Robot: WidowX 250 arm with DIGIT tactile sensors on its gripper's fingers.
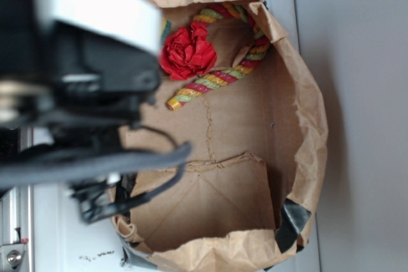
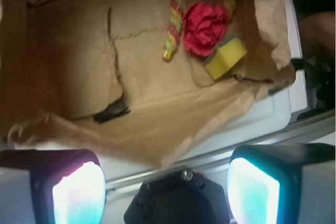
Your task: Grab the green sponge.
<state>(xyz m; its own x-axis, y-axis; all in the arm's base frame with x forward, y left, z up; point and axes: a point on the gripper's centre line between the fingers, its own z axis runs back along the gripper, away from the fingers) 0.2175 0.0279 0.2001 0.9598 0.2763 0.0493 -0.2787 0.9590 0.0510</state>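
Observation:
The green sponge [image 2: 226, 57] is a small yellow block with a thin dark green layer on its top edge. It lies on the floor of the brown paper bag [image 2: 157, 129], touching the red flower's lower right side. My gripper [image 2: 165, 190] is open, its two glowing pads [image 2: 79, 195] far apart with nothing between them. It hovers outside the bag's near rim, well short of the sponge, which lies ahead and to the right. In the exterior view the blurred arm [image 1: 83, 62] fills the left side and the sponge is hidden.
A red paper flower [image 2: 205, 27] and a red, yellow and green striped rope [image 2: 173, 30] lie beside the sponge. The bag's crumpled walls [image 1: 312, 125] stand around them. A white surface and a metal rail [image 2: 252, 142] run beneath the gripper.

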